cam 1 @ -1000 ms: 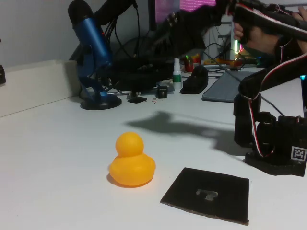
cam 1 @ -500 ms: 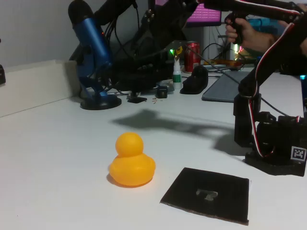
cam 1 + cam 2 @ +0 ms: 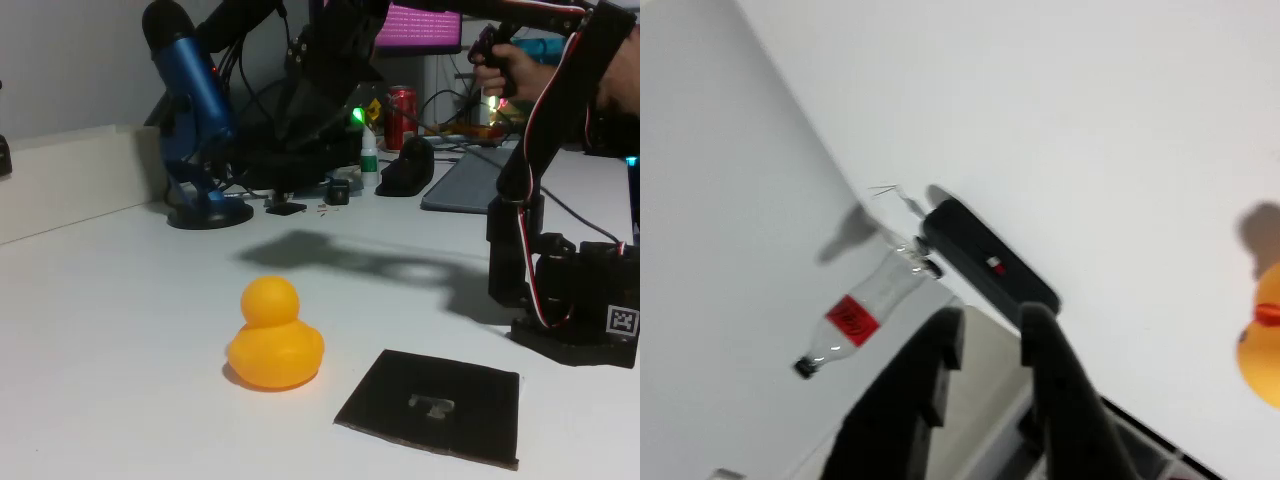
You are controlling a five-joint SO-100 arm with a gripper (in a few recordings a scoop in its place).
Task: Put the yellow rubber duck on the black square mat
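A small glossy orange-yellow rubber duck [image 3: 274, 346] sits upright on the white tabletop [image 3: 120, 330], not yet lifted, while the robot's black two-finger gripper [image 3: 990, 335] hangs well above and away from it. In the wrist view the two dark fingers [image 3: 940, 345] stand close together with only a narrow slot of daylight between them, and nothing is held in that slot. The duck shows there only as an orange sliver at the right edge, off to the side of the fingertips and far below them.

The thin black square mat with a pale grey mark at its centre [image 3: 432, 405] lies flat just beside the duck in the fixed view, a strip of bare table separating the two. Nothing rests on it.

By the look of things the job has barely begun: the approach, the grasp, the carry and the set-down all remain. The gripper would need to open wider before it could take the duck's plump body.

Much of the arm is hard to read. In the fixed view its black upper links [image 3: 330, 60] merge with the dark cables and desk clutter behind, so the gripper itself cannot be picked out there. The wrist view is blurred; below the fingers lie a clear plastic bottle with a red label [image 3: 865, 315] and a flat black oblong device [image 3: 985, 260], whose nature is unclear. The duck's head is cut off by the frame edge there.
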